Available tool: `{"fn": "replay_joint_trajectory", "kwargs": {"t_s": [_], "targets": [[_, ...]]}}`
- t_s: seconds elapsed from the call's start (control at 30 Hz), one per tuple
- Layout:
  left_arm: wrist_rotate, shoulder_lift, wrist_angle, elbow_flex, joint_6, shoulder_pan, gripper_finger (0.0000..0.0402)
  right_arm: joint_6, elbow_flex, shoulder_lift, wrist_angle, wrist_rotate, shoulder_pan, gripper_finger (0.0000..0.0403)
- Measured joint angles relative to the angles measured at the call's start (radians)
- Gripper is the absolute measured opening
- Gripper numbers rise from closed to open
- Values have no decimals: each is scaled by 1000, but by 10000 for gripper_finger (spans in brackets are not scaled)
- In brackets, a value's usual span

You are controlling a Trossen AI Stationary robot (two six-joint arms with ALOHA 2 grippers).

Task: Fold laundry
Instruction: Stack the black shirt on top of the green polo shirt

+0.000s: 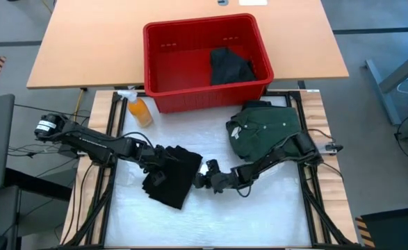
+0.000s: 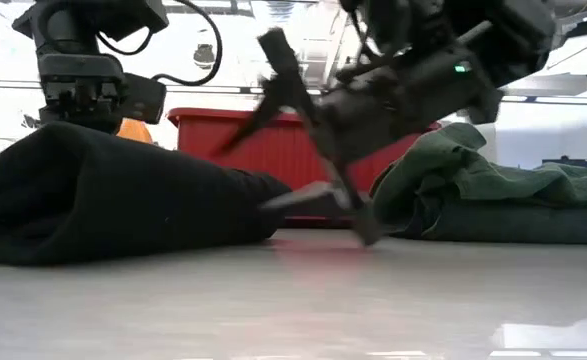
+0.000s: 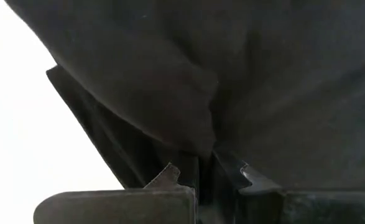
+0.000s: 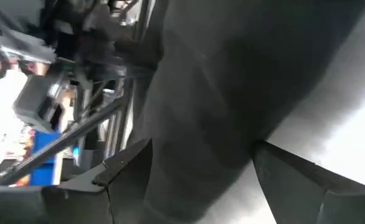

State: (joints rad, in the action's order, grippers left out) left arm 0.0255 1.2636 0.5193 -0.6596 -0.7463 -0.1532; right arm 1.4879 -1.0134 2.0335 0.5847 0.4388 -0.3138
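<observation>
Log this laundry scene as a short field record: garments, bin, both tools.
black garment: folded on table, front left of centre
green shirt: on table, right, before the bin
red bin: holds another dark garment
left tool: shut on black garment's edge
right tool: open, at black garment's right edge
spray bottle: beside bin's left corner

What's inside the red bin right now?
One crumpled black garment lies in the red bin, against its right side. The rest of the floor shows bare; anything beneath that garment is hidden.

Folded garment mid-table btwn arms; shirt to its right; bin behind.
</observation>
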Motion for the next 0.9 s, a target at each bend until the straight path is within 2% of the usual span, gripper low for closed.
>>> {"fn": "replay_joint_trajectory", "kwargs": {"t_s": [0.3,0.43,0.53,0.63,0.83,0.9], "targets": [[29,-1,-13,46,2,-2,0,-45,-166,129,23,3,11,305],[40,-1,-24,64,1,-2,0,-48,-214,129,-131,44,24,302],[50,-1,-27,73,-9,-2,0,-64,-252,130,-230,68,42,284],[50,-1,-30,74,-16,-2,0,-117,-277,132,-293,68,63,232],[8,-2,-59,74,-66,-3,17,-273,-287,133,-297,29,99,50],[-8,-10,-57,67,-67,-3,39,-332,-287,130,-299,-10,110,46]]}}
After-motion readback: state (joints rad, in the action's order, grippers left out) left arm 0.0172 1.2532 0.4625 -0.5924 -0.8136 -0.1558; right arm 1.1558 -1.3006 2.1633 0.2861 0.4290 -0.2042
